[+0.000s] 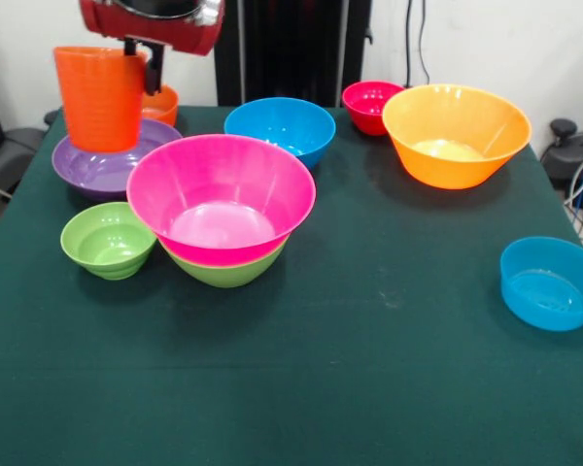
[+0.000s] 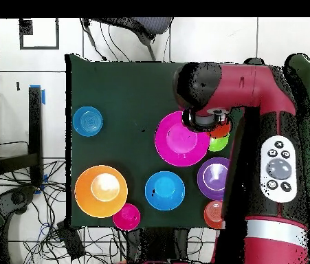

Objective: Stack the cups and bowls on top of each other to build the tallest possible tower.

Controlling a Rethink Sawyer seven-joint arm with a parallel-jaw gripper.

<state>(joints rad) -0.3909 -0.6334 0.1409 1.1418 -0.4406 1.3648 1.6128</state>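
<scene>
While orange cup (image 1: 99, 97) hangs upright over small green bowl at your front view's left, note fingers (image 1: 152, 70) grasping its rim, one dark finger down inside wall. Tower (image 1: 222, 206), pink bowl nested in green, sits just right of cup, on desk (image 1: 369, 320). Your next carry likely runs that way, then down. Small green bowl (image 1: 108, 239) beside tower; keep clear.

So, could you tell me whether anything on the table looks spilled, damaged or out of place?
Nothing looks spilled or broken. The only oddity: the orange cup hangs above the small green bowl, gripped at its rim by the gripper.
</scene>
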